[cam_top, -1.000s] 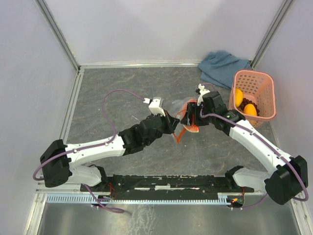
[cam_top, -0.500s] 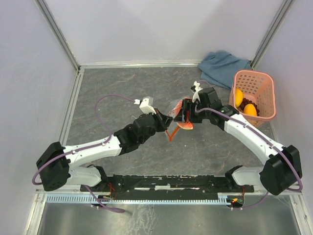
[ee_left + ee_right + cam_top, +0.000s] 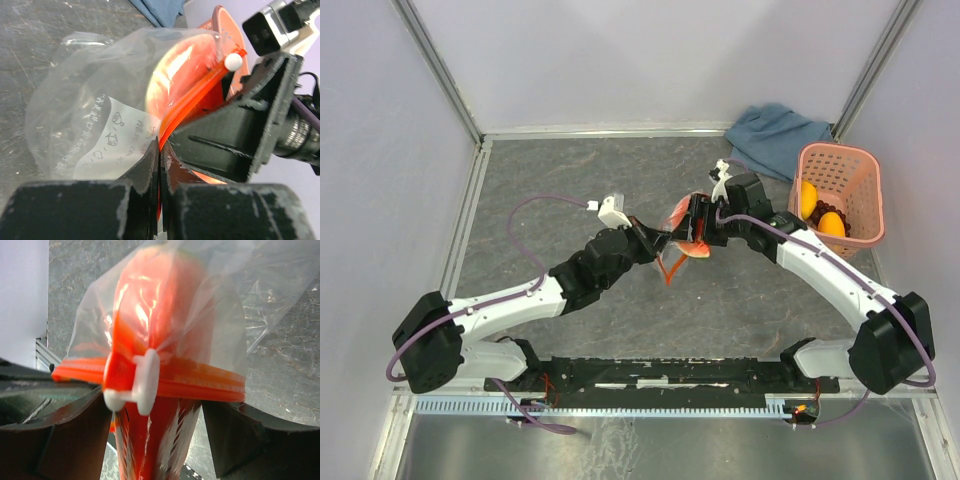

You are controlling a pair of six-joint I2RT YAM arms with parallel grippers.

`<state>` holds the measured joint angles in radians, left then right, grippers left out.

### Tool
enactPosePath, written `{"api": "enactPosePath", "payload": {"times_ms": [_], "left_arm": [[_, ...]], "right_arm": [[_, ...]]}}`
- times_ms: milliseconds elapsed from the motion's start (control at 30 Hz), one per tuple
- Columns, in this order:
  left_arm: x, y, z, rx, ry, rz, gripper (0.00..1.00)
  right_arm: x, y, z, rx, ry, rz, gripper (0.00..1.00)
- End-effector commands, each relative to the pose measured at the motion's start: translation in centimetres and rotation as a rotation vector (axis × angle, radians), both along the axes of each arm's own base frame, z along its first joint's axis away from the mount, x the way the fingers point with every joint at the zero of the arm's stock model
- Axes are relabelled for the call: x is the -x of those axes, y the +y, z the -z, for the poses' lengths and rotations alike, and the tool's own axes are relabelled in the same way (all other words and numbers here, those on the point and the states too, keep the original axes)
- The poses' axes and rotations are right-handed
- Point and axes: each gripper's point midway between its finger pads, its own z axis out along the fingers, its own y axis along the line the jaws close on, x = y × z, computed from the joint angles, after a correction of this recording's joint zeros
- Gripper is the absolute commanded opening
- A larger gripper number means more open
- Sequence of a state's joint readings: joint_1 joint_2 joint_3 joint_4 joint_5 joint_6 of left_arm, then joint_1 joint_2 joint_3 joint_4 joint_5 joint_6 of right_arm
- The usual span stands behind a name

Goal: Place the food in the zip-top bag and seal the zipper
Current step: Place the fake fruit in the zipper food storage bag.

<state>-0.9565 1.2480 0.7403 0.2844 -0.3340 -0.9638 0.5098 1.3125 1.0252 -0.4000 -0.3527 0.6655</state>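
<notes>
Left gripper (image 3: 159, 150): fingers pressed together on the zipper (image 3: 200, 382), pinching the red-orange strip near its lower end.
Right gripper (image 3: 155, 440): fingers spread to either side of the watermelon wedge (image 3: 145, 305), still opening, so it is not grasping the wedge.
Zip-top bag (image 3: 85, 110): hangs between the two grippers above the middle of the table (image 3: 570, 170), with its mouth towards the right gripper.
Wedge and bag: the upper part of the wedge sits inside the clear plastic, and the lower part reaches past the zipper down between the right fingers.
White end piece (image 3: 142, 382): sits on the zipper directly in front of the wedge.
Hard to make out: the green rind shows only as a thin pale edge. The far end of the bag is cut off at the top of the right wrist view, and the right fingers are cropped at its bottom edge.
Top view: the pink basket (image 3: 840, 160) stands well to the right, holding an orange fruit (image 3: 832, 223) and a yellow oblong fruit (image 3: 807, 197). The blue-grey cloth (image 3: 772, 135) lies behind it.
Left wrist view only: the printed label on the bag and the pinch on the strip. From above, the bag is just a crumpled orange glint between the black fingers.
</notes>
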Motion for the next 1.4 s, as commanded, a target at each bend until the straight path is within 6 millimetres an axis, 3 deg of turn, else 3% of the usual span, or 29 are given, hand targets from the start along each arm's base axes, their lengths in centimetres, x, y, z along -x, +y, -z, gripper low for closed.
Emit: {"api": "enactPosePath", "payload": {"times_ms": [0,133,533,733,1133,1267,1367], "left_arm": [[1.0,-0.9,-2.5,0.151,0.008,0.043,0.03],[1.5,-0.5,-3.5,0.204,0.003,0.046,0.03],[1.6,-1.1,-3.1,0.228,0.027,0.063,0.03],[1.3,-0.5,-2.2,0.224,0.045,0.036,0.03],[0.4,3.0,-0.4,0.252,0.087,-0.048,0.03],[0.3,3.6,-0.7,0.247,0.079,-0.058,0.03],[0.3,3.8,-0.9,0.246,0.072,-0.060,0.03]], "right_arm": [[-2.6,0.8,-1.2,-0.049,-0.075,0.071,0.76],[-3.5,-0.5,0.2,0.028,-0.084,0.136,0.76],[-3.0,1.3,0.7,0.047,-0.089,0.090,0.81],[-2.6,1.9,-0.8,0.023,-0.112,0.063,0.88],[-1.1,-0.2,-5.1,0.095,-0.249,-0.012,0.91],[-1.2,-1.6,-3.1,0.188,-0.253,-0.010,0.84],[-1.4,-0.9,-1.1,0.183,-0.235,-0.034,0.77]]}}
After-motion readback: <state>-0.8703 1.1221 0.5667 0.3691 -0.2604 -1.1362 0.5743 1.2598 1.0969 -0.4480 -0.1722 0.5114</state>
